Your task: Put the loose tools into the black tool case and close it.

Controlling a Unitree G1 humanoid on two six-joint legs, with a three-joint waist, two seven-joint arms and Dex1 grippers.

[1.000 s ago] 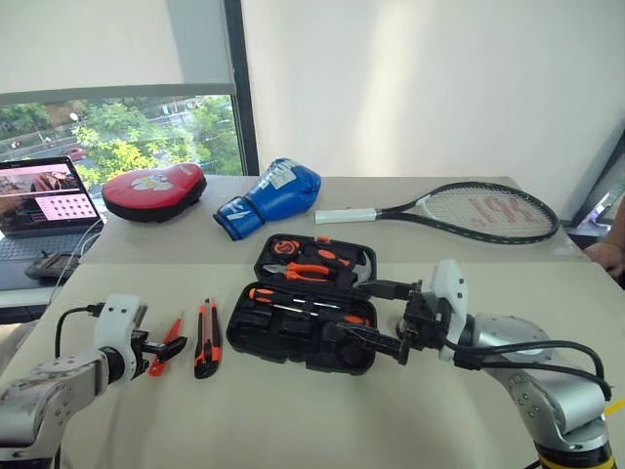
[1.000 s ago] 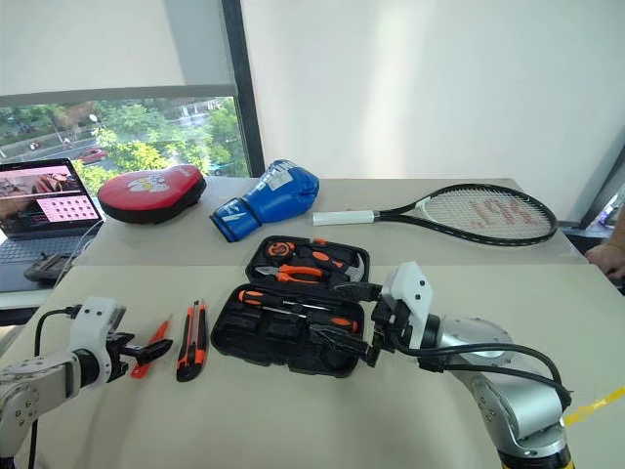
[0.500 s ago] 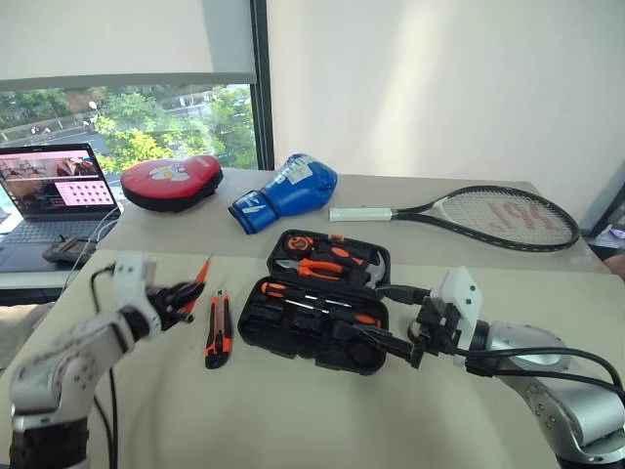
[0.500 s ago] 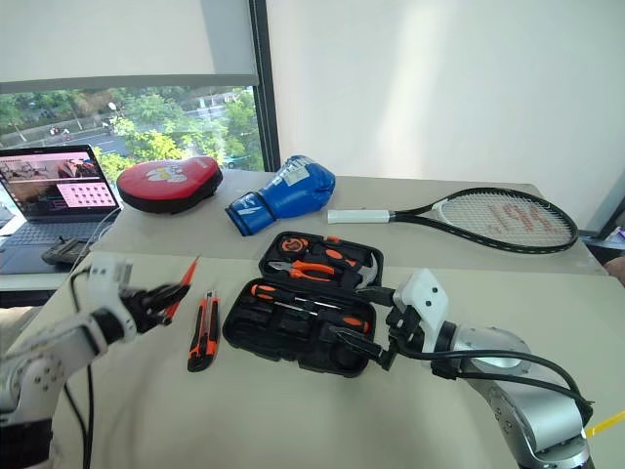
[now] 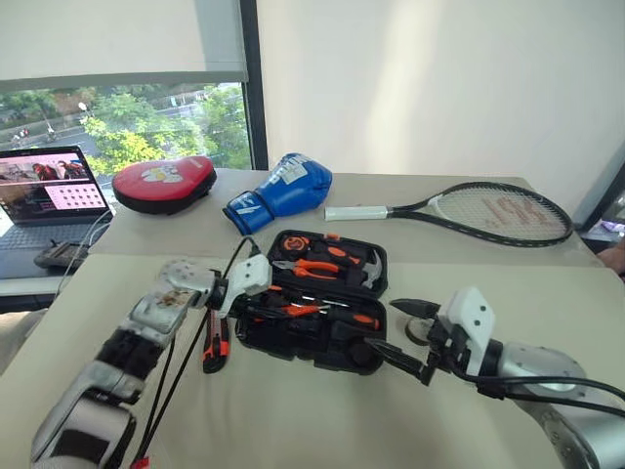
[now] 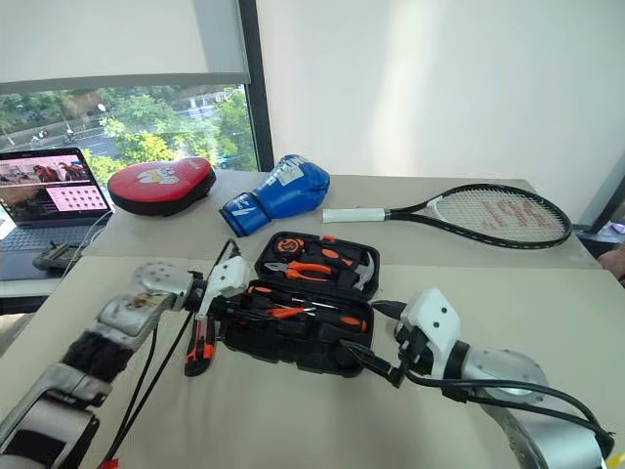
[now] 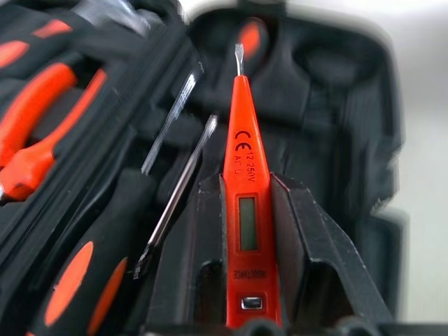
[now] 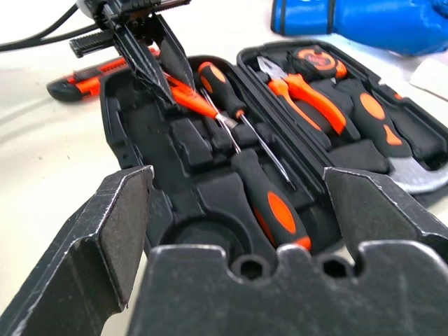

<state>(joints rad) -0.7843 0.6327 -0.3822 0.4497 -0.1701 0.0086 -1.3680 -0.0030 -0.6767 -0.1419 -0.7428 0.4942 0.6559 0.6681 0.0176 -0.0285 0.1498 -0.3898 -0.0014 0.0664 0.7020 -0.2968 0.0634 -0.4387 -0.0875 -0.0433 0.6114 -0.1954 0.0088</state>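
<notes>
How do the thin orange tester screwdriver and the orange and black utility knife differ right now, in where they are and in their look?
The tester screwdriver is gripped between the left gripper's fingers and held over the open tool case; the utility knife lies flat on the table, beside the case and untouched. The screwdriver is slim, all orange, with a small window and a metal tip; the knife is wider, with orange and black bands. Both are outside the case's slots.

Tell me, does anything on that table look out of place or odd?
Only the orange-and-black utility knife and a roll of tape, lying loose on the table beside the open black plastic tool case instead of in a slot. The left gripper holds the slim orange tester screwdriver over the case. Nothing looks spilled or damaged.
</notes>
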